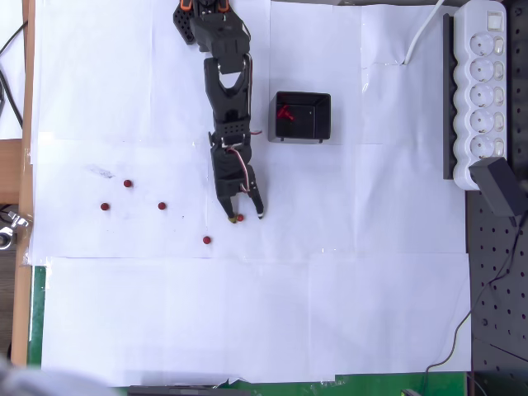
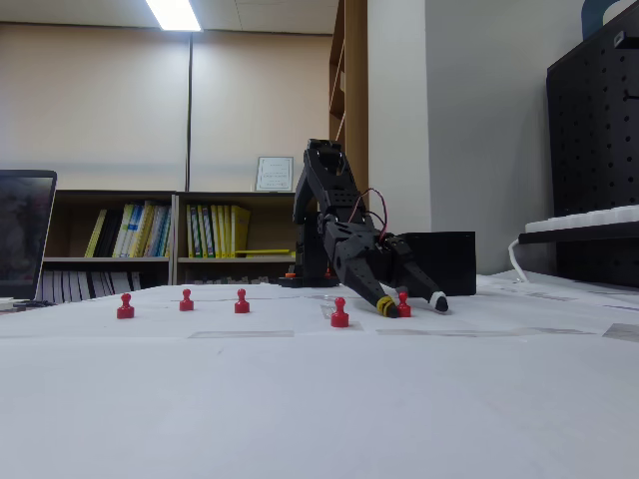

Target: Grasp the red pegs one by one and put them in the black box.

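My black gripper (image 1: pixel 246 217) is lowered to the white paper, open, its fingertips on either side of one red peg (image 1: pixel 240 218). That peg stands close to the finger on the left in the overhead view. In the fixed view the same peg (image 2: pixel 403 303) stands upright between the fingertips of the gripper (image 2: pixel 411 303). Several other red pegs stand loose on the paper, the nearest one (image 1: pixel 206 240) below and left of the gripper, others (image 1: pixel 162 205) (image 1: pixel 105 206) farther left. The black box (image 1: pixel 302 116) sits up and right of the gripper, with something red (image 1: pixel 285 113) inside it.
A white power strip (image 1: pixel 481 91) and a black perforated board (image 1: pixel 495 280) line the right side. A white cable (image 1: pixel 422 37) runs in at the top right. The table's wooden edge (image 1: pixel 27 124) is at the left. In the fixed view bookshelves (image 2: pixel 180 235) stand behind.
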